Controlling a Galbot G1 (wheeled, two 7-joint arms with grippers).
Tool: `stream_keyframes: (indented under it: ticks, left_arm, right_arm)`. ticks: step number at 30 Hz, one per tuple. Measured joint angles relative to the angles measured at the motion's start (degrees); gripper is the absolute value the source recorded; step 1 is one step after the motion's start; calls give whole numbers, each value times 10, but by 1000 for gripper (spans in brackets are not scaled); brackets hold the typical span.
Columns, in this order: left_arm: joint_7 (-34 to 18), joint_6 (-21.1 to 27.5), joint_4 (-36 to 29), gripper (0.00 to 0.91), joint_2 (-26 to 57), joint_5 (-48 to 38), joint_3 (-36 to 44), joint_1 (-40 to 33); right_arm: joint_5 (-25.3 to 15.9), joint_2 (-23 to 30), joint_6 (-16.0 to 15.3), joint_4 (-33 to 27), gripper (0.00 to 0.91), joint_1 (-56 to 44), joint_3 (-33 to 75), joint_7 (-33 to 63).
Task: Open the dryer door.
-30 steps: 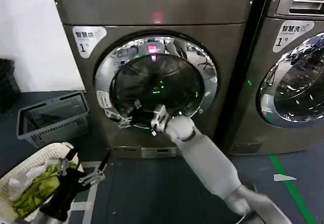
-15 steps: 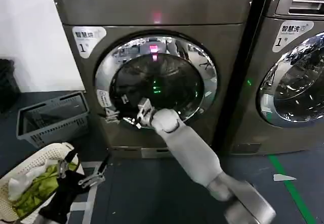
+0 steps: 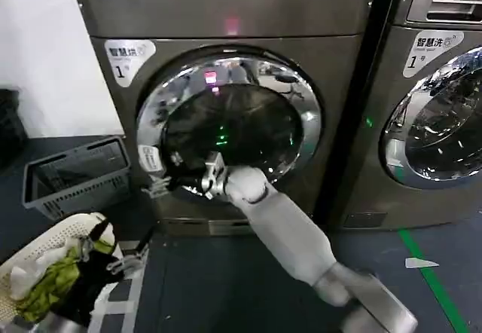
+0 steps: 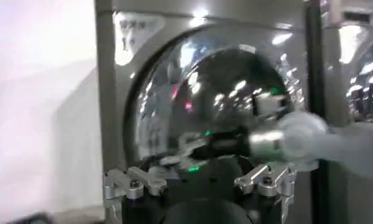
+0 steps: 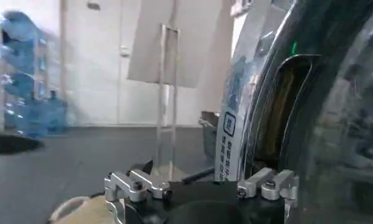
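Note:
The dryer is the dark grey machine straight ahead, with a "1" sticker at its upper left. Its dryer door has a chrome ring around dark glass. My right arm reaches up from the lower right. My right gripper is open at the door's lower left rim. In the right wrist view the chrome door edge and its label strip run down between the spread fingers of the right gripper. My left gripper hangs open low on the left, away from the door, holding nothing.
A grey crate stands on the floor left of the dryer. A white laundry basket with green clothes sits under my left arm. The LG machine stands close on the right. Green floor tape runs at lower right.
My right gripper has slid left across the lower part of the door to its left rim. The left gripper has stayed at about the same height above the laundry basket.

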Motion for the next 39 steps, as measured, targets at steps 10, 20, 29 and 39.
stream_keyframes:
  ticks: [10,20,29,39]
  left_arm:
    - [-34,88,46,907,39,-44,-68,-51]
    - [13,43,85,907,77,-63,-55,-88]
    - [20,35,101,907,117,-70,-41,-114]
    - [77,45,96,907,159,-121,-15,-129]
  right_arm:
    - [12,-55,-9,63,907,-32,12,-97]
    - [74,-121,-36,136,907,-43,15,-147]
    - [116,-178,-32,187,907,-72,24,-230]
    - [148,-252,-25,238,907,-116,53,-323]
